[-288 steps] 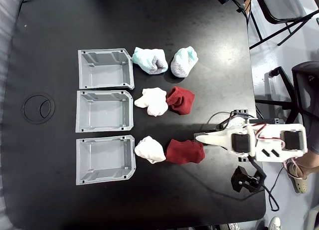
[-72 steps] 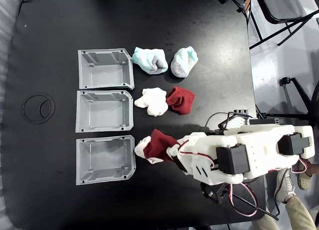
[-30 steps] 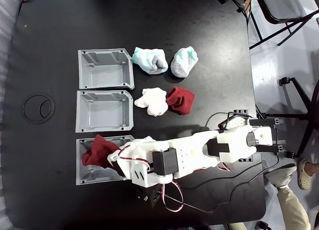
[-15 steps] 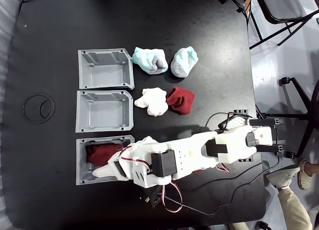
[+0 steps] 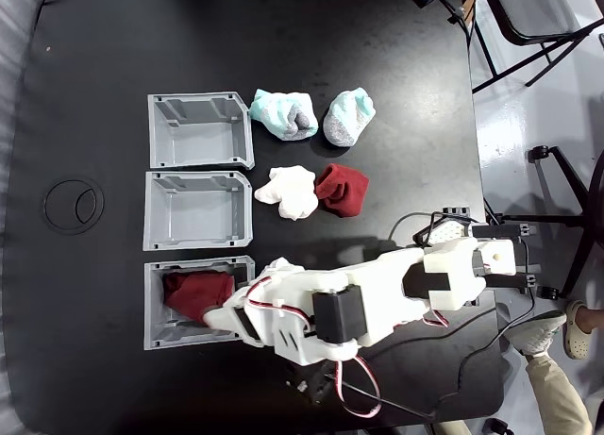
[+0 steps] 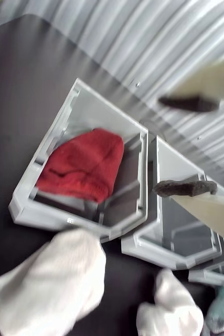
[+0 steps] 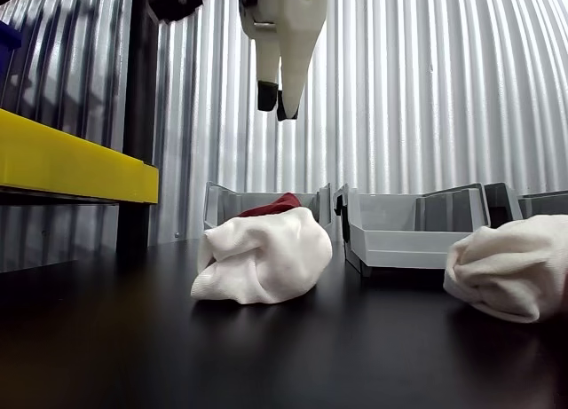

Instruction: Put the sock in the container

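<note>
1. The black table point(image 5: 311, 39) spreads wide and bare on the far side in the fixed view, so there is plenty of open surface there for carrying my arm away.
2. My white arm point(image 5: 377, 298) lies across the near right of the table in the fixed view, reaching left toward the trays.
3. The container point(image 5: 156, 303) is the nearest of three grey trays standing in a row along the left; its neighbour point(image 5: 151, 210) sits just beside it, walls almost touching.
4. The sock point(image 5: 196, 293) lies inside the container, settled against the floor and one wall in the wrist view point(image 6: 83, 164), with no part over the rim.
5. My gripper point(image 7: 273, 100) hangs above the tray, jaws spread and holding nothing.
6. I judge the placing done; the step in hand is to withdraw. To do it well I should rise straight before swinging right, keeping my fingertips clear of the tray wall.
7. A white sock point(image 7: 262, 258) lies just outside the container's open end, so a low retreat could drag it.
</note>
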{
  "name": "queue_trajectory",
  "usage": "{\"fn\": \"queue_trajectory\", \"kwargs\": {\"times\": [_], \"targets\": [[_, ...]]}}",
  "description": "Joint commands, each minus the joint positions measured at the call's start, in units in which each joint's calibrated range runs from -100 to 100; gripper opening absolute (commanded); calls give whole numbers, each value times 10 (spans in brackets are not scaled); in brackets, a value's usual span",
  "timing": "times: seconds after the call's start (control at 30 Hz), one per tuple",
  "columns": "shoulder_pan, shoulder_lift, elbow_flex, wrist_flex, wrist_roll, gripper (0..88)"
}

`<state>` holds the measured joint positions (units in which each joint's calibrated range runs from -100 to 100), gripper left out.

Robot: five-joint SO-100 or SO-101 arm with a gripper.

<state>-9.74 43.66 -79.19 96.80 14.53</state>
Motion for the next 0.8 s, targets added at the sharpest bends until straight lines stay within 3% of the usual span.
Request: {"fn": "queue_trajectory", "kwargs": {"times": [0.0, 0.03, 0.2, 0.53, 0.77], "targets": [[-5, -59, -18, 32, -4, 51], [-2, -68, -18, 32, -8, 14], [0, -144, 58, 32, -27, 11], [3, -443, 449, 32, -68, 11], [95, -631, 630, 31, -67, 11]]}}
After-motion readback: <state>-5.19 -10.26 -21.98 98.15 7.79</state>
